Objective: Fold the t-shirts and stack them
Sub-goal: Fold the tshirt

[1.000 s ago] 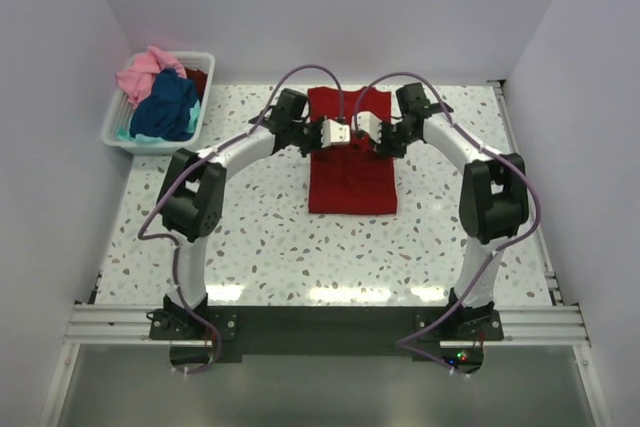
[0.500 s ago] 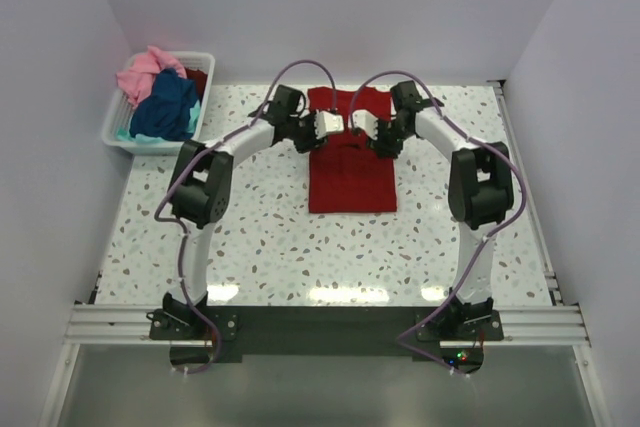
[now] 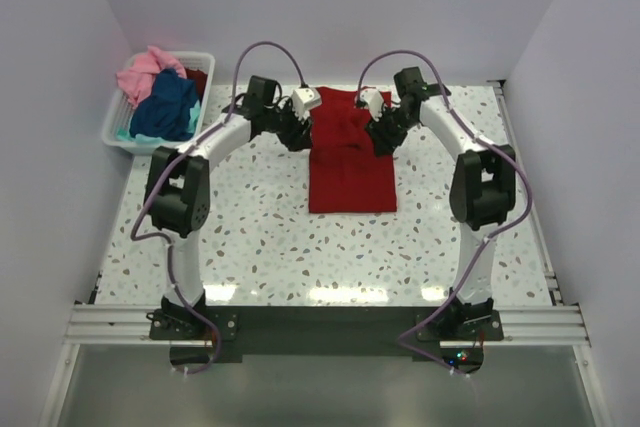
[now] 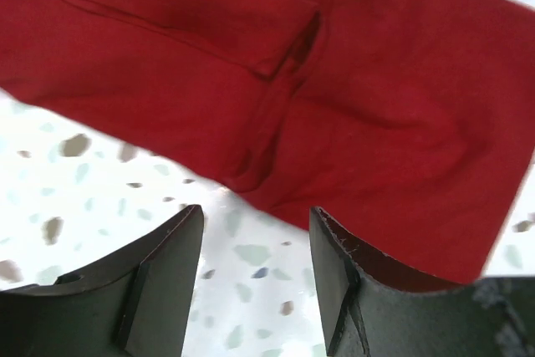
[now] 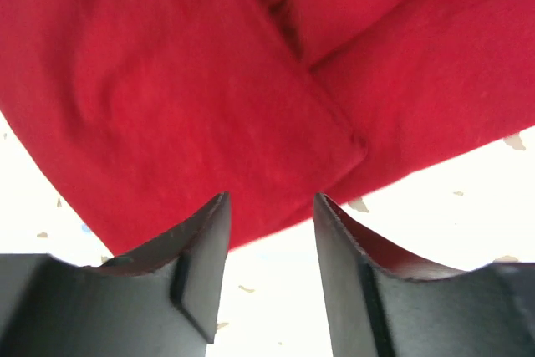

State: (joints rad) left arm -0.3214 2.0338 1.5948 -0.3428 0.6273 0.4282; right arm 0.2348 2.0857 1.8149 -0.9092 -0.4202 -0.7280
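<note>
left pincer (image 4: 255,227) and right pincer (image 5: 269,211) opened; red t-shirt (image 3: 350,172) runs near-to-far.

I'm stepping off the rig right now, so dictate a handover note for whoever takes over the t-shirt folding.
Left gripper: open, empty, by the red t-shirt's left edge.
Right gripper: open, empty, by its right edge.
Red t-shirt: narrow folded rectangle mid-table, far end rumpled.
Pink t-shirt, navy t-shirt, teal t-shirt: heaped in the white basket, far left.
Done: red one partly folded.
Left: finish it, then fold and stack the others.
</note>
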